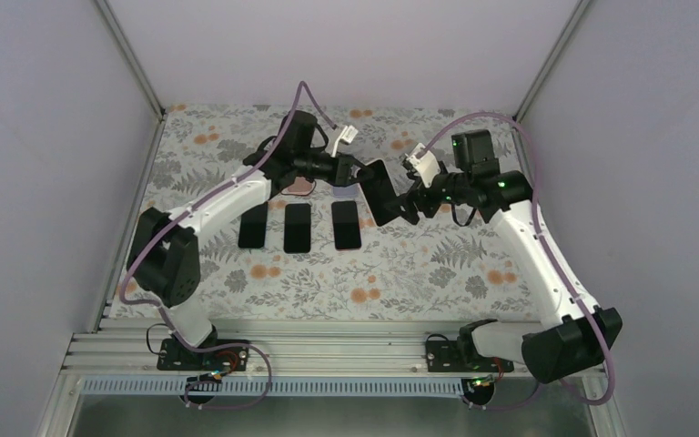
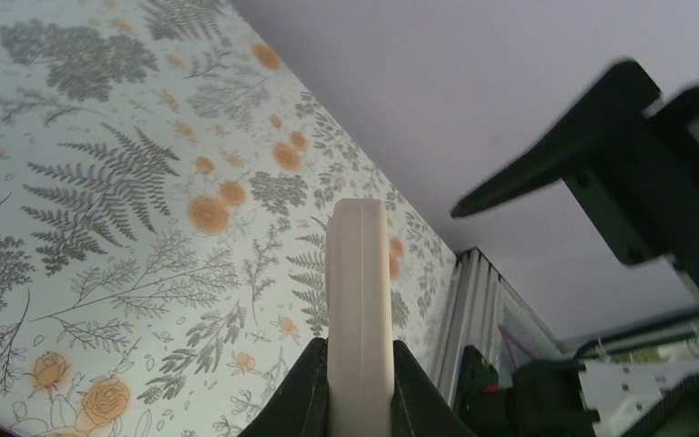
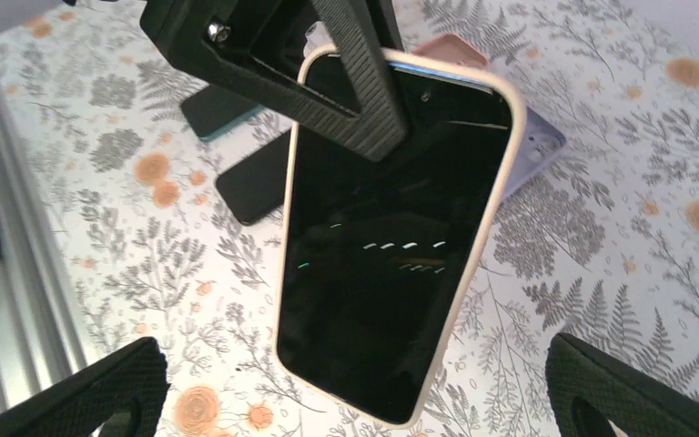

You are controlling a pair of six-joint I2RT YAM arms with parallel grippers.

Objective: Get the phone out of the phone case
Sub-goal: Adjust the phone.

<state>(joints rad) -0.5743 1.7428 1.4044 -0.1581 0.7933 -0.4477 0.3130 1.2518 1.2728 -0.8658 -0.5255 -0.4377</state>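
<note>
A phone (image 3: 382, 246) with a dark screen sits inside a cream phone case (image 3: 469, 273), held up above the floral table. My left gripper (image 1: 353, 173) is shut on its top end; one of its black fingers (image 3: 350, 82) lies across the screen. In the left wrist view the phone case (image 2: 359, 291) shows edge-on, upright, pinched in the left gripper (image 2: 359, 387). My right gripper (image 3: 355, 369) stands wide open at the phone's lower end, its fingertips (image 3: 86, 391) well apart from the case on both sides. From above, the right gripper (image 1: 412, 198) faces the phone case (image 1: 382, 193).
Three dark phones (image 1: 298, 228) lie side by side on the table below the left arm. A pink case (image 3: 455, 50) and a lilac case (image 3: 535, 150) lie behind them. A metal rail (image 1: 328, 350) runs along the near table edge.
</note>
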